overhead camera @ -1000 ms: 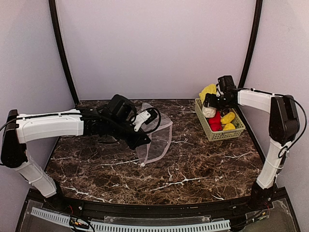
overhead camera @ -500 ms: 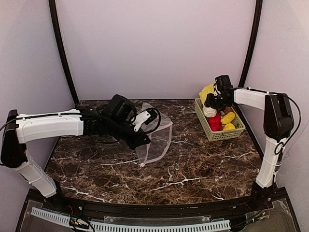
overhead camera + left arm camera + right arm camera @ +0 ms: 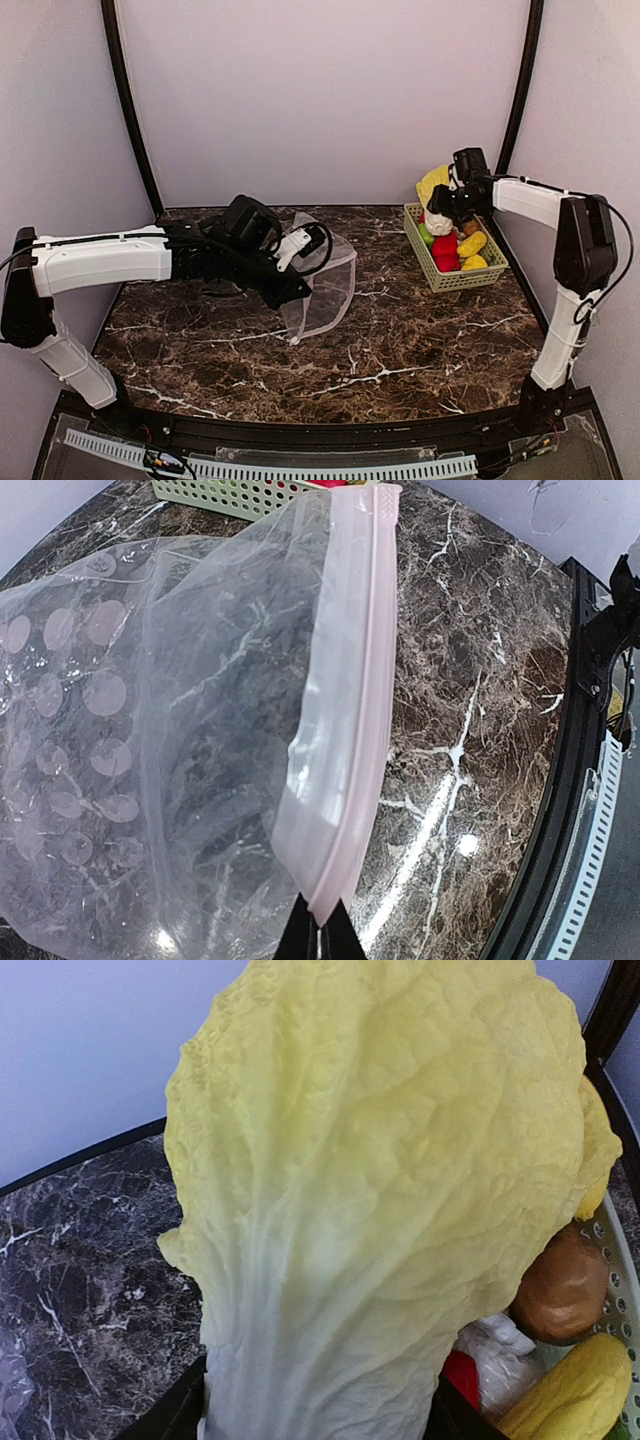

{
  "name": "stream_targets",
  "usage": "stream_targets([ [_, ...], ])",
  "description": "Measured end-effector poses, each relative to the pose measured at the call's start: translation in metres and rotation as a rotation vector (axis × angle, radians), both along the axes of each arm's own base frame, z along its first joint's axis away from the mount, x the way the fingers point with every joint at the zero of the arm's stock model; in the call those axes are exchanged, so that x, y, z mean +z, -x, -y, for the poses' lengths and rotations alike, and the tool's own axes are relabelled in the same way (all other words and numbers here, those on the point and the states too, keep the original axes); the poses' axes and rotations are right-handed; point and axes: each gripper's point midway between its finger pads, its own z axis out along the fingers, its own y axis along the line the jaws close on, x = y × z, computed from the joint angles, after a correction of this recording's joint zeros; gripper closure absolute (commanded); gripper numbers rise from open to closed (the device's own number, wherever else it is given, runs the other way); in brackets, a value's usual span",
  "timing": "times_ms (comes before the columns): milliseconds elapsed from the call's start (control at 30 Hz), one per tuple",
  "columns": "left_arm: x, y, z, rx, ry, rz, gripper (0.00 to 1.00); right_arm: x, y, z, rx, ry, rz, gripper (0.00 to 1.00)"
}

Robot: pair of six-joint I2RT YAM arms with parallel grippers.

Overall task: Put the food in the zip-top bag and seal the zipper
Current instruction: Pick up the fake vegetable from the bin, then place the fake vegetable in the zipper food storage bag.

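Note:
The clear zip-top bag [image 3: 328,275] hangs over the table's left-middle, held up by my left gripper [image 3: 290,290]. In the left wrist view that gripper [image 3: 320,938] is shut on the lower end of the pink-white zipper [image 3: 352,710], and the dotted bag [image 3: 120,740] sags to the left. My right gripper [image 3: 447,205] is above the basket, shut on the white stalk end of the yellow-white cabbage [image 3: 432,183]. The cabbage [image 3: 380,1180] fills the right wrist view between my black fingers [image 3: 175,1412].
A light green mesh basket [image 3: 457,277] stands at the back right holding more food: a red piece [image 3: 445,248], a yellow piece [image 3: 472,243] and a white piece [image 3: 438,224]. A brown piece [image 3: 562,1290] shows beside the cabbage. The curtain walls stand close behind.
My right gripper has closed on the cabbage and raised it slightly above the basket. The left arm and the bag have not moved.

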Motion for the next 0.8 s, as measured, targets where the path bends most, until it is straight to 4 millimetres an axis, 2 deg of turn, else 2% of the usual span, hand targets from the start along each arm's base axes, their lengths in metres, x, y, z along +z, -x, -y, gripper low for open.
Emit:
stream_targets([
  [133,0.003,0.001,-0.001,-0.001,0.007,0.003,0.99,0.053,0.014,-0.001,0.027,-0.022,0.097,0.84],
  [300,0.015,0.002,-0.002,-0.002,0.036,0.008,0.99,0.157,0.064,-0.003,0.102,-0.094,0.311,0.84],
  [333,0.017,0.002,-0.003,-0.003,0.044,0.005,0.99,0.173,0.077,-0.006,0.128,-0.114,0.351,0.83],
  [400,0.02,0.002,-0.004,-0.005,0.059,-0.005,0.99,0.193,0.104,-0.012,0.185,-0.154,0.402,0.83],
  [467,0.022,0.001,-0.005,-0.005,0.075,-0.021,0.99,0.198,0.131,-0.023,0.252,-0.191,0.416,0.83],
  [600,0.025,-0.006,-0.01,0.005,0.114,-0.066,0.99,0.182,0.189,-0.068,0.461,-0.281,0.369,0.83],
  [700,0.031,-0.014,-0.016,0.016,0.152,-0.102,0.99,0.169,0.244,-0.106,0.649,-0.362,0.319,0.83],
  [800,0.041,-0.021,-0.019,0.019,0.19,-0.115,0.99,0.17,0.3,-0.133,0.838,-0.446,0.303,0.83],
])
